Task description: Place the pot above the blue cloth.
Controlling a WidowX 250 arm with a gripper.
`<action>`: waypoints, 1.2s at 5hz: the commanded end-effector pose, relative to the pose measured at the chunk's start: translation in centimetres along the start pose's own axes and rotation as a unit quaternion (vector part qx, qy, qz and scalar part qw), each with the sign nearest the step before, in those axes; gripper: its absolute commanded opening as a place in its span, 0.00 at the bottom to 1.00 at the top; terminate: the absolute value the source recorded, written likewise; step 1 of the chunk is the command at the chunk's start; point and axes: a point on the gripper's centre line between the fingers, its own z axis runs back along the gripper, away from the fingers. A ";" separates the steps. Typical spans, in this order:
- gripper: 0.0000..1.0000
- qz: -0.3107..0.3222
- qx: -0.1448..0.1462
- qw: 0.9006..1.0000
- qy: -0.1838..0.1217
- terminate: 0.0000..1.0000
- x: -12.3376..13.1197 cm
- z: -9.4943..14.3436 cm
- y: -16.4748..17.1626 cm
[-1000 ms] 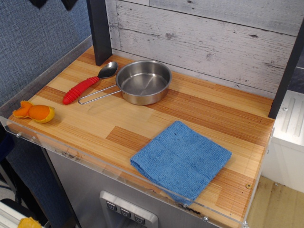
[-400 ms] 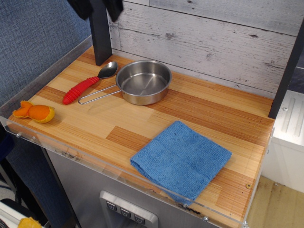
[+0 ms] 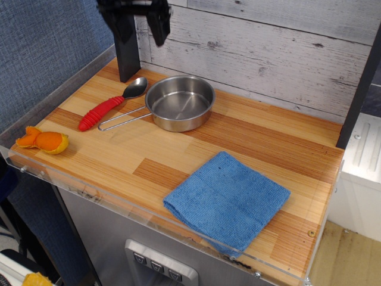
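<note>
Down from the top edge comes the gripper (image 3: 136, 27): a second ago only its dark tips showed at the upper left corner, and now both fingers hang in full view, further right, in front of the black post (image 3: 125, 47). Nothing on the table has shifted; pot, spoon, cloth and orange toy lie where they lay before.

Only the one view is given. Its jaws stand apart with clear space between them and hold nothing. The pot (image 3: 180, 102) sits on the wooden table (image 3: 262, 143) near the back wall, below the gripper and a little to its right in the picture, well apart from it in height as far as I can judge. The pot's wire handle (image 3: 122, 118) runs from the bowl toward the left and slightly to the front, just beside the spoon (image 3: 110, 105) and roughly parallel to it. The cloth (image 3: 227, 199) lies flat at the front right, well apart from the pot. An orange toy (image 3: 44, 140) rests at the front left edge.

The approach probably calls for a descent to the right onto the rim or the handle, keeping off the spoon.
</note>
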 end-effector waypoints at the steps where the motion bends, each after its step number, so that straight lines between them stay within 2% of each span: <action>1: 1.00 0.012 0.014 1.000 -0.007 0.00 1.1 -1.9 1.2; 2: 1.00 0.007 0.009 1.000 0.006 0.00 0.8 -3.3 0.9; 5: 1.00 -0.067 0.021 0.997 0.027 0.00 -0.8 -6.0 -0.2; 6: 1.00 -0.069 0.029 0.996 0.038 0.00 -1.2 -6.8 -0.1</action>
